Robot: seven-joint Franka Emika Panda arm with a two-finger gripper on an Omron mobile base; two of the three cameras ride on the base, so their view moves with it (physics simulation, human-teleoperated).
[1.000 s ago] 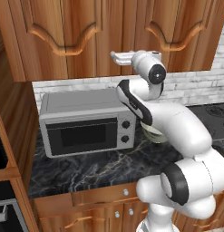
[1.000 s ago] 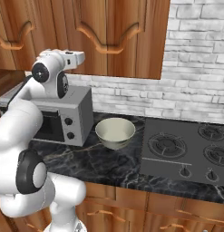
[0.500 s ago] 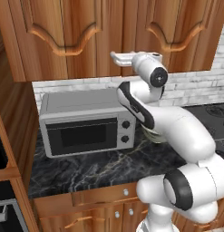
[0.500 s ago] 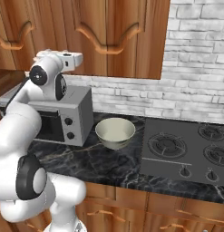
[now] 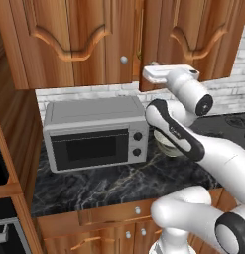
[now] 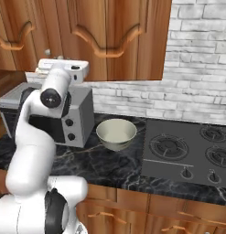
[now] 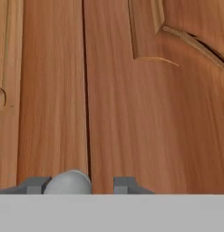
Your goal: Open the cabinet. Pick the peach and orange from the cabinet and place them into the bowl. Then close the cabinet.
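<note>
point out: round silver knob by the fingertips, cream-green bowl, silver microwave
round silver knob [image 7: 68,182], hand view, on its rounded front
pale cream-green bowl [image 6: 116,134], right base view, on its inner wall
boxy silver microwave [image 5: 94,110], left base view, on its top panel

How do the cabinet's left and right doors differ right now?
The left door has its left knob free and hangs above the microwave. On the right door, the right knob sits between the fingertips of the gripper, and this door hangs over the bowl. Both are reddish-brown wood with arched panels.
</note>
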